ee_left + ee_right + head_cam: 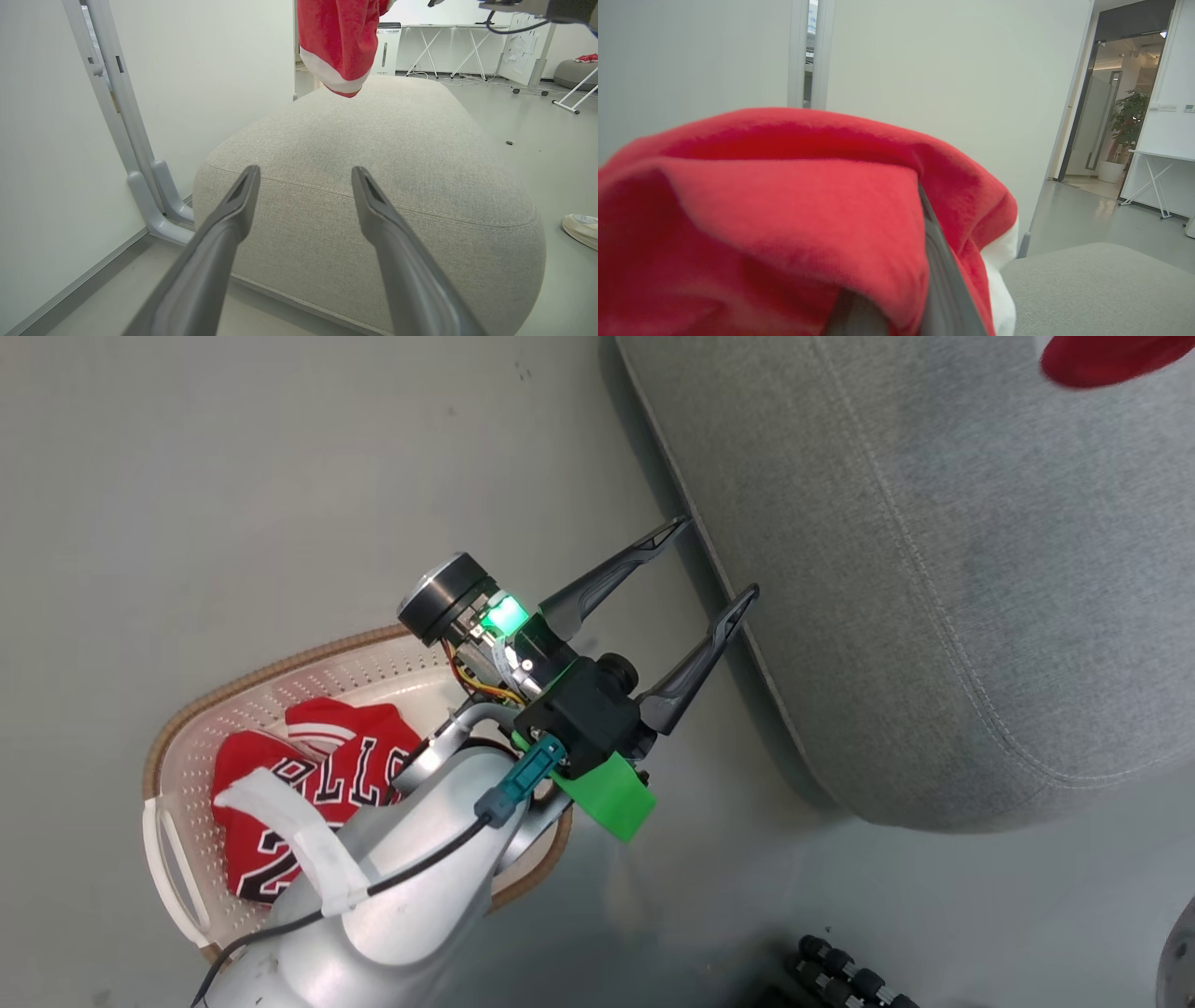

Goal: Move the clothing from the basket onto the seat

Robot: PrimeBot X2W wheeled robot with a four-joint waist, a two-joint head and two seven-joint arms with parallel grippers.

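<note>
Shorts [338, 42] hang over the far end of the seat [397, 140], clamped in our right gripper [906, 298]; jersey [327, 775] lies in the basket [308, 653] behind our left gripper [720, 554], its fingers apart.

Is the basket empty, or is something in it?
Not empty. The red jersey with black letters lies crumpled inside the basket, partly hidden behind the robot's left arm.

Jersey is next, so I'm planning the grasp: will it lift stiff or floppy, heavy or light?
Probably floppy: the jersey lies crumpled in folds, and the shorts hang limp. It is likely light for its size, being soft cloth, so the basket should stay put. A trailing edge might catch the rim.
</note>
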